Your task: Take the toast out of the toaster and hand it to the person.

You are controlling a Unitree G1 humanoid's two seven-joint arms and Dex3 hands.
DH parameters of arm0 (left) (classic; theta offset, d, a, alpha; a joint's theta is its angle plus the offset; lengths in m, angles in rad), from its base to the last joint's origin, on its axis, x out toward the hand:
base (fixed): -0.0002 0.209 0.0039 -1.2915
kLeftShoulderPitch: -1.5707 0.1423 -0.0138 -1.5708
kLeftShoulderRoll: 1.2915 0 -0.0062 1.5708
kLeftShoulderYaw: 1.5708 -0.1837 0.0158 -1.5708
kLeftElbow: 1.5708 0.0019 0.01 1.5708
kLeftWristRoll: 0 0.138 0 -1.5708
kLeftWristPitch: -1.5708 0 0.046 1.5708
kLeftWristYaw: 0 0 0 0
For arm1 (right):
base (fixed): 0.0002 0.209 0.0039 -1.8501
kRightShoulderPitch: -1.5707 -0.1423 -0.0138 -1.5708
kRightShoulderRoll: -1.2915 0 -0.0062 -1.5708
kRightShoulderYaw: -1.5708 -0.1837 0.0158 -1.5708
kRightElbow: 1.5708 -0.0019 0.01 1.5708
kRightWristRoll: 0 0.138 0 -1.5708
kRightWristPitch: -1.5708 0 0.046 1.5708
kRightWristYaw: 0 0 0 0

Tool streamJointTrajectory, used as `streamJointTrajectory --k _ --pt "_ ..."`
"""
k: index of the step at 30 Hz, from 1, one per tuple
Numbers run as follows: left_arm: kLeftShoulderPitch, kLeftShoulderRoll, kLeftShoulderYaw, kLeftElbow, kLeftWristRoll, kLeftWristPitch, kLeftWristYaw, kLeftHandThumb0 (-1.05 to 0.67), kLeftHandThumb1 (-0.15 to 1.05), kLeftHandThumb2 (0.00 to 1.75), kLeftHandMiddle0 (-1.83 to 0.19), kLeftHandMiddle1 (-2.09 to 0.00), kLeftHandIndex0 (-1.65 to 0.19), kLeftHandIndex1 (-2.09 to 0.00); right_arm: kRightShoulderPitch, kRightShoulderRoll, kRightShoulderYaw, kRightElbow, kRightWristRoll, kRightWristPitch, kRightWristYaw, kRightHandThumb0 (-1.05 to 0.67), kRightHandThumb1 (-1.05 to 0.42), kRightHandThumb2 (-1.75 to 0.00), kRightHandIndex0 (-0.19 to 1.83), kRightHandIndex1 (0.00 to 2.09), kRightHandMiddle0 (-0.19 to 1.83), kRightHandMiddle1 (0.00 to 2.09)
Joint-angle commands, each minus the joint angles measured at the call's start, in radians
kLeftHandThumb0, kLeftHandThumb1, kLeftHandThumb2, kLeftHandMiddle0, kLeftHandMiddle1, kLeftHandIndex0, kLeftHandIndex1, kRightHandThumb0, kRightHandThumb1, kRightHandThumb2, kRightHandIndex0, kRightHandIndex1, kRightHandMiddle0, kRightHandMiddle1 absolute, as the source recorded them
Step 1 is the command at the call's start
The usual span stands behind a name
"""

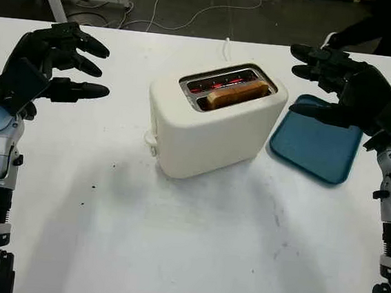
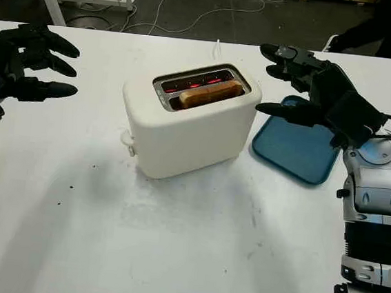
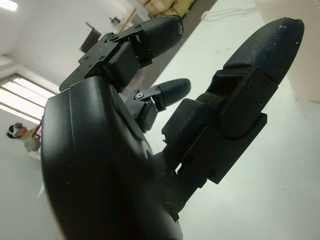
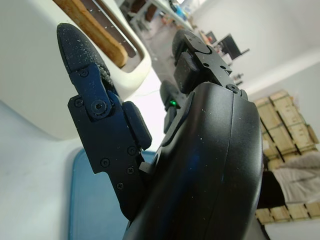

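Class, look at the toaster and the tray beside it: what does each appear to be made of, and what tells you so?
Toaster: probably cream plastic, smooth matte shell with rounded moulded corners; the slot surround looks like shiny metal. Tray: likely teal plastic, with an even colour and a soft raised rim.

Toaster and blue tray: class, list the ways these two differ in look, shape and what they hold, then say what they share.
The toaster is cream-white; the blue tray is teal-blue. The toaster is a tall, rounded box, while the tray is flat and shallow. The toaster holds a slice of toast in its near slot, with red glow in the slots; the tray holds nothing. Both sit on the white table, side by side.
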Motion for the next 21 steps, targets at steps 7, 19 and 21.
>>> streamJointTrajectory --k 7,19,21 --pt "0.0 -0.005 -0.004 0.006 0.001 -0.009 0.003 -1.05 0.57 0.0 -0.63 -1.05 -0.6 -0.97 0.004 0.005 -0.001 -0.016 0.01 0.02 -0.002 -0.68 -0.75 0.0 0.08 0.59 0.41 0.0" --pt "0.004 -0.003 -0.004 -0.007 0.004 0.002 0.007 -1.05 0.56 0.0 -0.62 -1.06 -0.6 -0.97 0.006 0.007 0.0 -0.008 0.002 0.003 -0.009 -0.72 -0.75 0.0 0.1 0.6 0.42 0.01" --pt "0.004 -0.006 -0.003 -0.006 0.002 0.001 0.007 -1.05 0.56 0.0 -0.62 -1.06 -0.6 -0.97 0.006 0.006 0.001 -0.006 -0.001 -0.004 -0.008 -0.72 -0.75 0.0 0.1 0.6 0.42 0.01"
